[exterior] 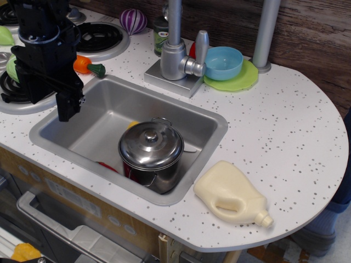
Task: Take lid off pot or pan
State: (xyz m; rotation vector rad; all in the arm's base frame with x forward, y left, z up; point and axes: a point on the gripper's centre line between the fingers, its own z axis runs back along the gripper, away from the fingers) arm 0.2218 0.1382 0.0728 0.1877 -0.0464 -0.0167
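Observation:
The pot (147, 173) is small, shiny steel with a reddish tint low on its wall. It stands in the front right part of the sink (215, 133). The domed steel lid (159, 147) sits on it, knob (152, 135) at the centre. My black gripper (68, 108) hangs over the sink's left rim, well to the left of the pot and above it, holding nothing. Its fingers point down; I cannot tell whether they are open or shut.
A grey faucet (175, 52) stands behind the sink. A light blue bowl (224, 62) sits on a green plate (244, 81) at the back right. A cream jug (233, 196) lies at the front right. A toy carrot (88, 66) and stove burners (98, 35) are at the left.

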